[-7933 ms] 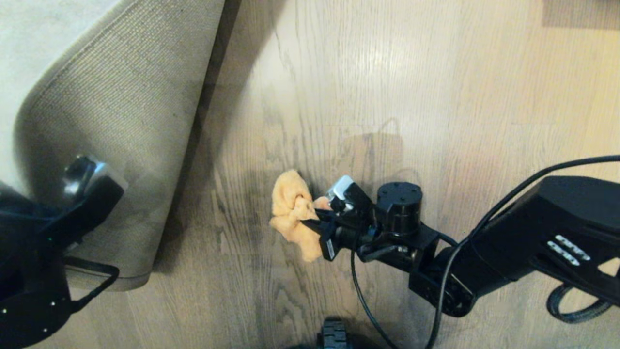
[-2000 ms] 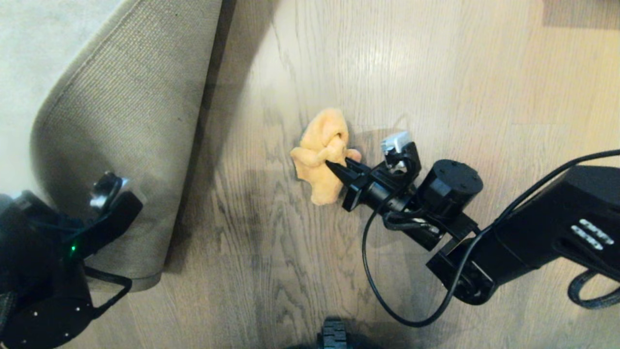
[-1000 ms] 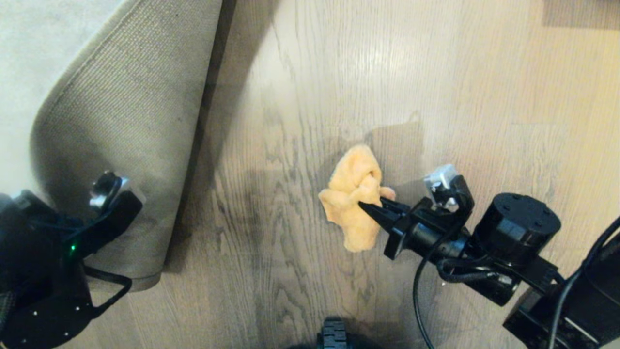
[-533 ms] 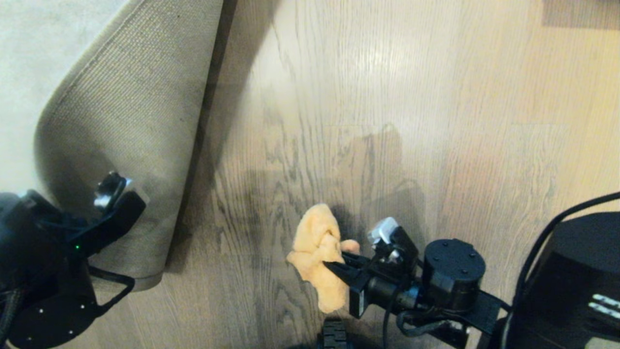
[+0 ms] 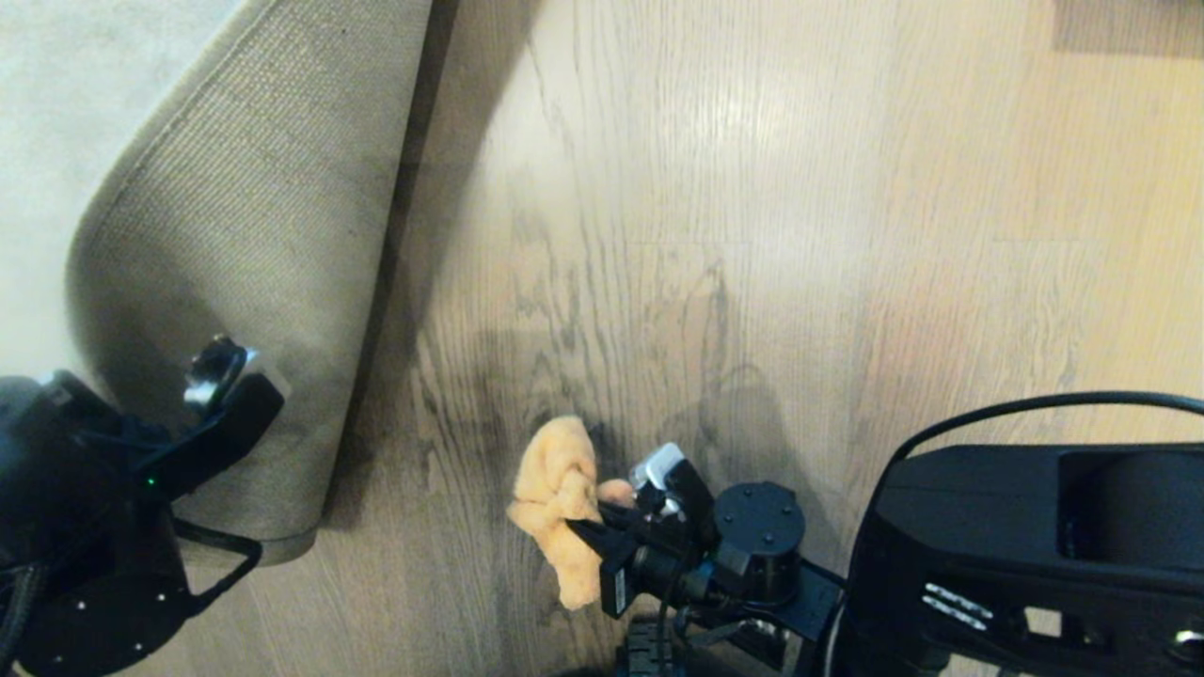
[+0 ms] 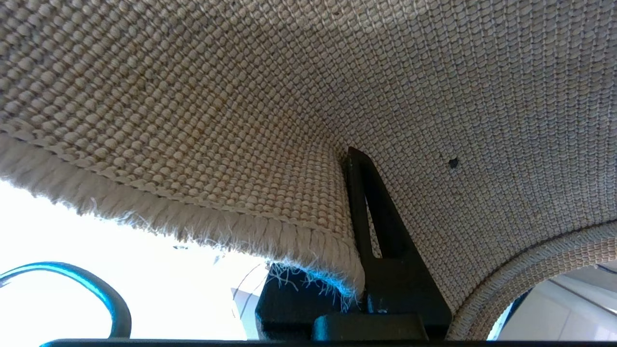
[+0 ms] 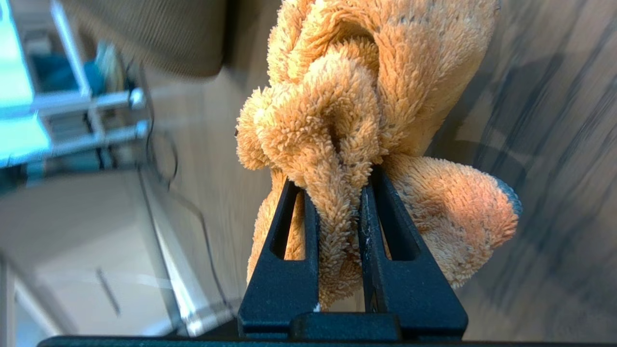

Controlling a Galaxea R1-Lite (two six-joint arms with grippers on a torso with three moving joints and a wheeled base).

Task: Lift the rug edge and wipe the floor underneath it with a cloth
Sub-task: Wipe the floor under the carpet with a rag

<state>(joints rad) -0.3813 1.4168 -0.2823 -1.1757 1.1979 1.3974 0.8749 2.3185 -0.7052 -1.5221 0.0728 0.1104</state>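
The rug edge is folded back at the left, its coarse beige backing facing up. My left gripper at the lower left is shut on the rug edge; in the left wrist view one black finger lies against the backing and the other is hidden behind the fringe. The bared wood floor lies to the right of the fold. My right gripper is low near the bottom middle, shut on the bunched orange cloth. The cloth is pinched between both fingers of the right gripper and rests against the floor.
A black wheel of my base shows at the bottom edge, just below the right wrist. A cable arches over the right forearm. A darker patch sits at the top right corner. White furniture and a metal frame stand beyond the rug.
The right gripper has dragged the cloth over the floor from the middle down and to the left, towards my base. The left gripper has kept the rug edge lifted in place.
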